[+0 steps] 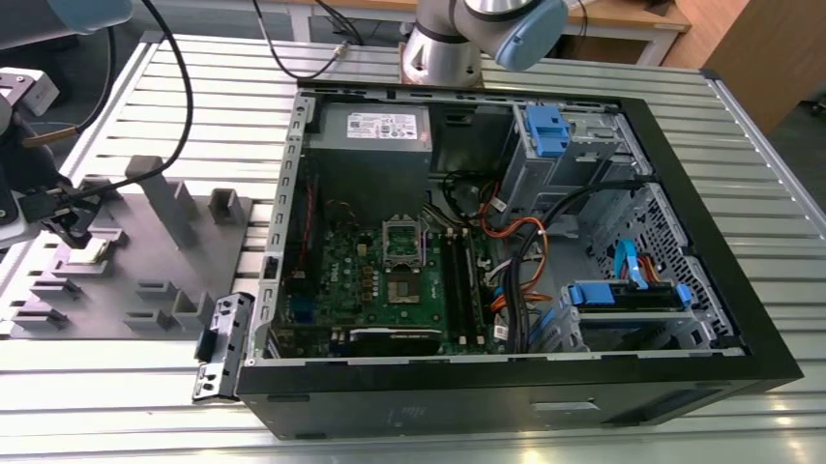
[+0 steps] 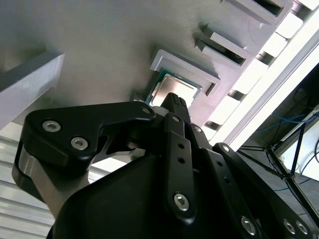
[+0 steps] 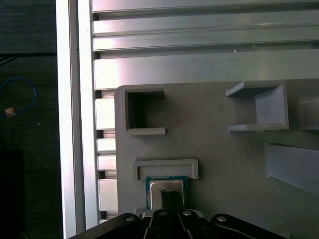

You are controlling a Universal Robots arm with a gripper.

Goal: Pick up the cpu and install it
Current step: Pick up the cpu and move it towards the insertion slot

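cpu (image 2: 170, 85), a small flat silvery-grey square chip, lies in its pocket on the grey plastic fixture plate (image 3: 214, 149) with the black gripper (image 2: 177, 101) at its top, closed; a centred, level hold on its edges seems best.

In both wrist views the near part of the cpu (image 2: 170, 85) is covered by the gripper (image 2: 175, 103), whose body is cut off by the picture's edge. In the exterior view the arm (image 1: 446, 53) is cut off at the upper edge
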